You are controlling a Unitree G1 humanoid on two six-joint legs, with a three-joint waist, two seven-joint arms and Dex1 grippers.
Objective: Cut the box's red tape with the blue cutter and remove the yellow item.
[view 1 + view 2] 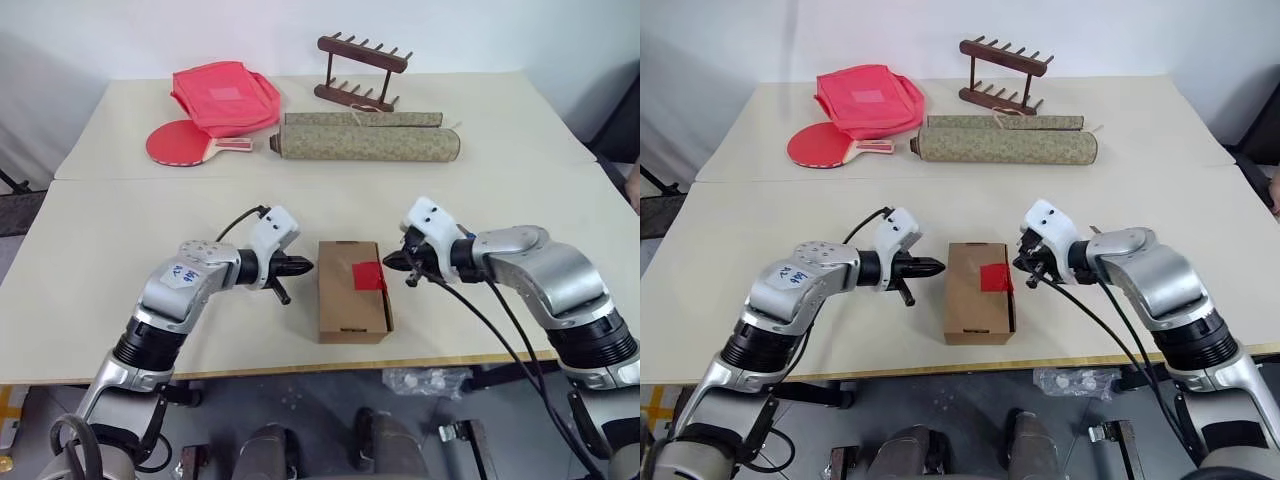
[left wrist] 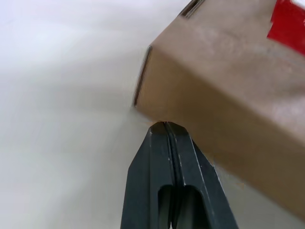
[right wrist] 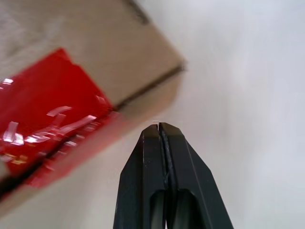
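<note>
Both tools – left tool (image 1: 300,266) and right tool (image 1: 393,262) – are flanking the box (image 1: 352,292), fingers together and empty; the red tape (image 1: 368,274) is cut, so opening the box comes next.

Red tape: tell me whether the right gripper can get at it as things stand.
Probably yes: the right gripper, shut and empty, sits just beside the red tape on the box, with nothing between them.

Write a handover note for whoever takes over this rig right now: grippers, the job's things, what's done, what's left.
Left gripper: shut, empty, beside the box's left side.
Right gripper: shut, empty, beside the box's right side near the red tape.
Box: flat on the table's near half, between the grippers, flaps closed, tape looks cut.
Done: tape cut.
Left: open the box, take out the yellow item.
</note>
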